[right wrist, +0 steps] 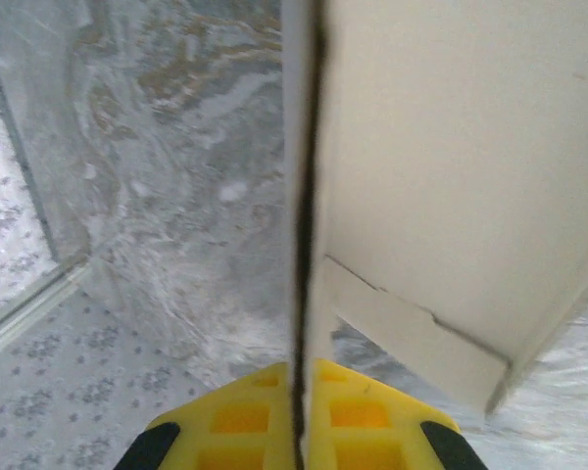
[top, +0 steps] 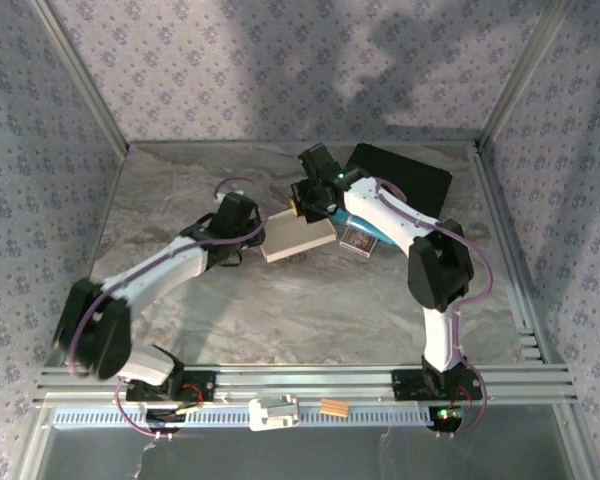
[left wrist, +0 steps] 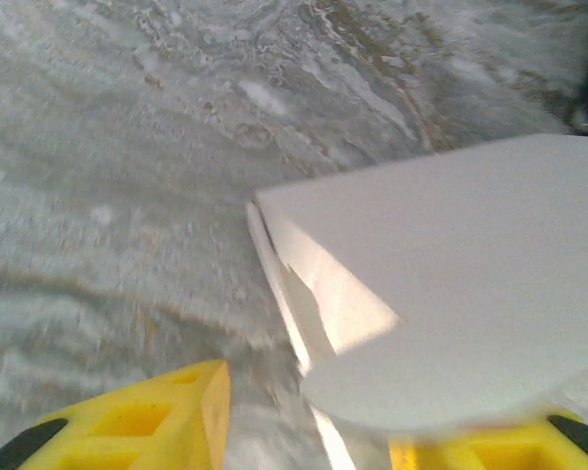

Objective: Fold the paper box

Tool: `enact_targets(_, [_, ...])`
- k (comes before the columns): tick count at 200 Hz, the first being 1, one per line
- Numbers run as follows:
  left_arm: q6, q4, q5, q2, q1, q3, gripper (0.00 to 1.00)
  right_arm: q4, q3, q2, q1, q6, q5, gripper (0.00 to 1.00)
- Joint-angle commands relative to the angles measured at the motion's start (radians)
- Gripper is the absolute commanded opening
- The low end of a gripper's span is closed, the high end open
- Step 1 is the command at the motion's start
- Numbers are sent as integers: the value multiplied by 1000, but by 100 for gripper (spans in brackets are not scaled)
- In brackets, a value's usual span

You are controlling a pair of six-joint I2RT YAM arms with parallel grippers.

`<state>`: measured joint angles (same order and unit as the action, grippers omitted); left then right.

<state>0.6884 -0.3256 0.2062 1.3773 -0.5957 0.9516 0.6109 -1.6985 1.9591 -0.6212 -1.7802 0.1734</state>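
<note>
The paper box (top: 298,237) is appearing largely formed, one flap (right wrist: 412,338) gaping unfinished; right tool (right wrist: 299,377) is pinching its edge, left tool (left wrist: 309,416) is standing half-open, empty.

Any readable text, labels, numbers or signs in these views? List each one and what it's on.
No text can be read anywhere.
On the plain white cardboard box: blank faces, nothing printed.
On the small patterned card packet: some coloured print, too small and blurred to read.
On the black rectangular case: no marking visible.
</note>
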Motion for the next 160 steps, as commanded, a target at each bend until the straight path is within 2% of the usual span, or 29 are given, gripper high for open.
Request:
enact_targets(1, [150,-178,-40,-191,-47,-61,48,-34,139,-60,-14,37,10,0])
enact_targets(6, [178,-203,-48,-233,-57,-80,50,-55,175,-80,-15,46,15,0])
enact_targets(9, [191,-215,-54,-257,-58,-93,56,-64,197,-89,-18,53,18,0])
enact_targets(12, [203,-226,-62,-279,-60,-105,57,-72,219,-98,-19,60,20,0])
enact_targets(28, [252,-265,-84,-366,-49,-143,56,-127,330,-143,-28,97,24,0])
enact_targets(44, [285,-235,-115,-392,-3,-161,60,-217,426,-157,-30,113,56,0])
enact_targets(68, [388,-37,-289,-315,114,-221,61,-208,448,-159,-32,136,31,0])
enact_targets(90, [470,127,-375,-178,131,-232,59,-193,472,-138,-37,141,51,0])
enact_targets(125, [558,294,-430,-36,126,-239,56,-191,470,-154,-43,137,34,0])
enact_targets(160, [562,363,-427,18,112,-250,55,-156,433,-156,-41,145,39,0])
